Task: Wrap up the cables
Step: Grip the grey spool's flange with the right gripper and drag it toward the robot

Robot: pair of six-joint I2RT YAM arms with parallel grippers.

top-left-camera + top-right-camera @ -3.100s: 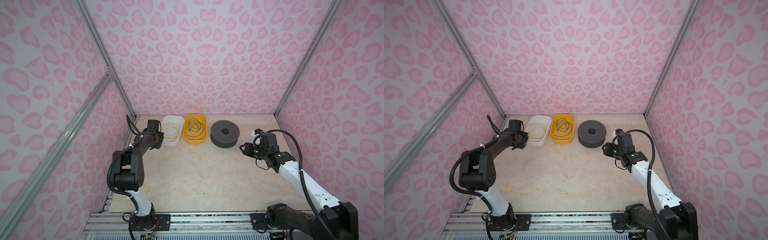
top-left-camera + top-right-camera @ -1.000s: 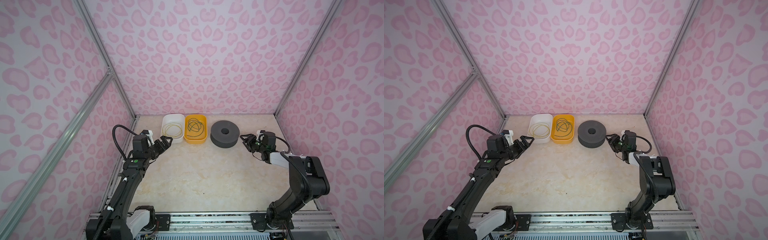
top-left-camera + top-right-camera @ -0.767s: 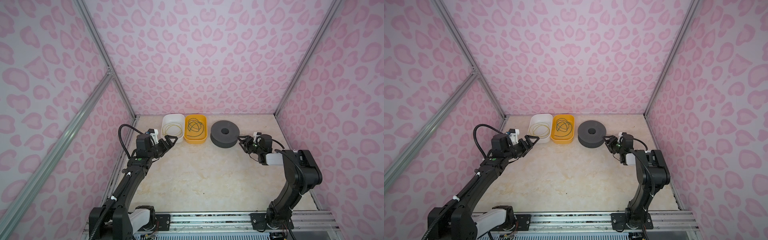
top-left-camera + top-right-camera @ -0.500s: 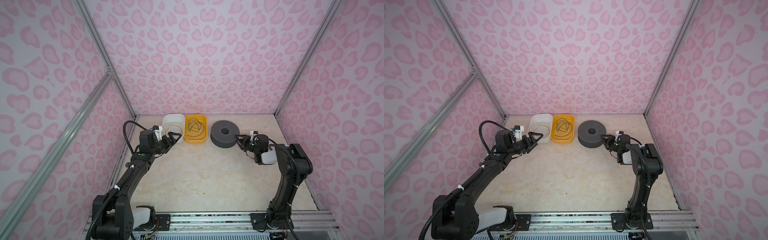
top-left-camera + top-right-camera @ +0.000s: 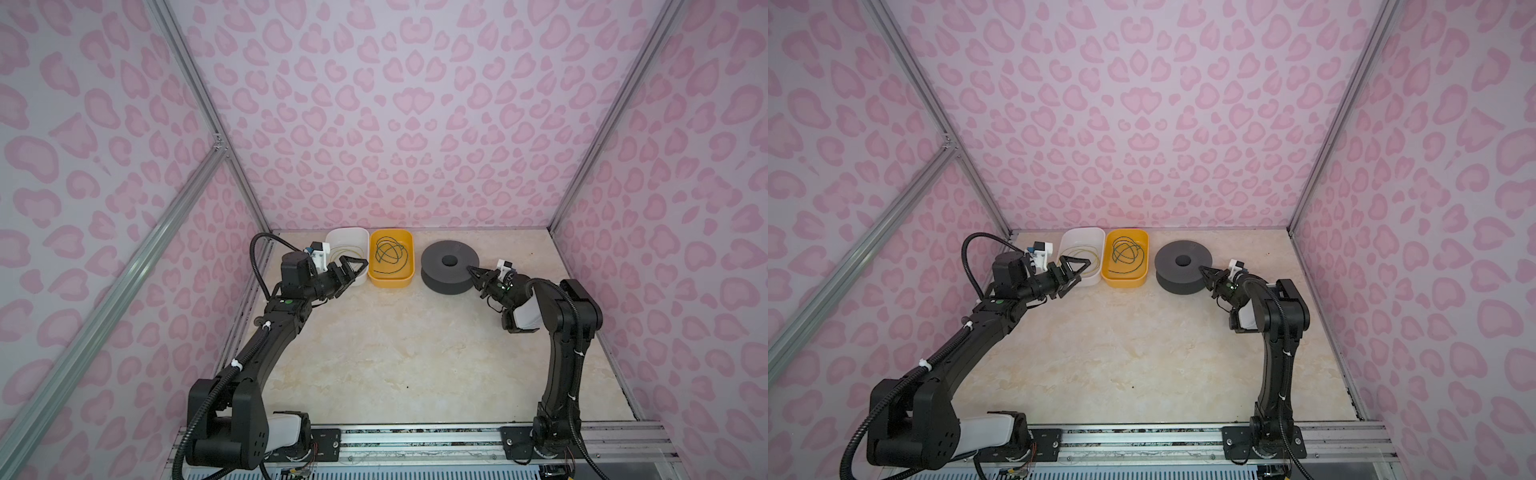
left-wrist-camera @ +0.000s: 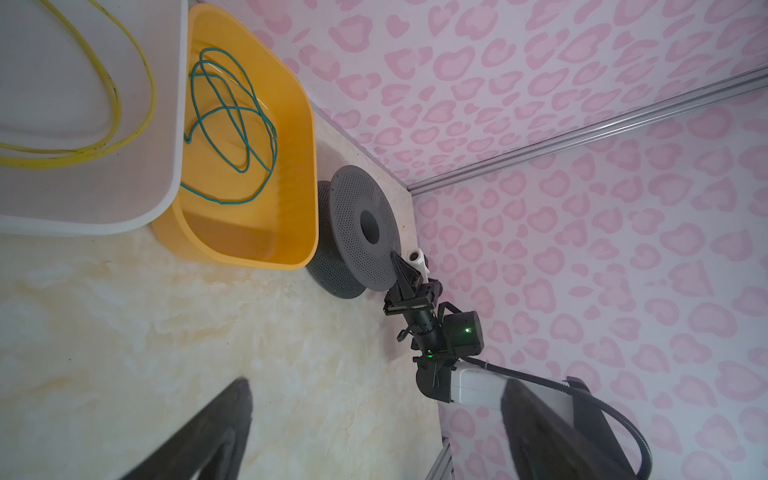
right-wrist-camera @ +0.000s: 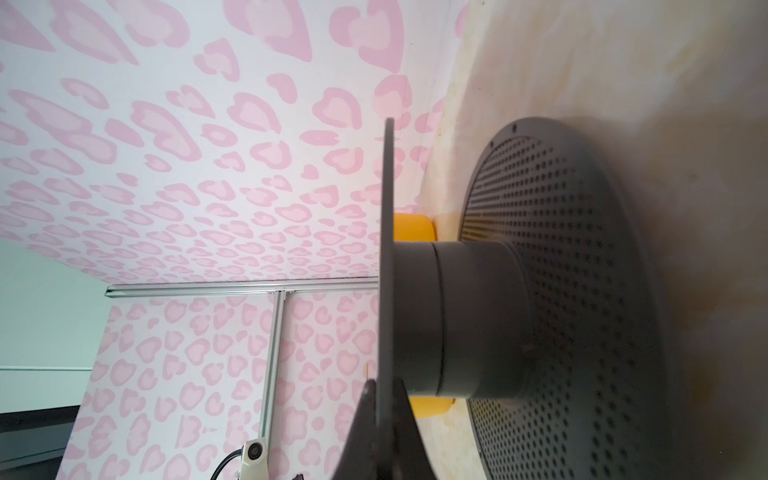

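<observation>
The right gripper [image 5: 472,271] is clenched on the thin top disc of a grey spool [image 5: 436,268], at the spool's 4 o'clock edge. The left gripper [image 5: 354,266] is spread wide, grasping nothing, at the 6 o'clock rim of a white tub [image 5: 347,233]. The yellow cable [image 6: 152,95] coils loosely inside that tub. The green cable [image 5: 390,252] coils in the orange tub [image 5: 390,283], just beside at 3 o'clock.

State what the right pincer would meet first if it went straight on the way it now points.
The right pincer grips the top flange of the grey spool; straight on, its lower finger would probably hit the hub first.
</observation>
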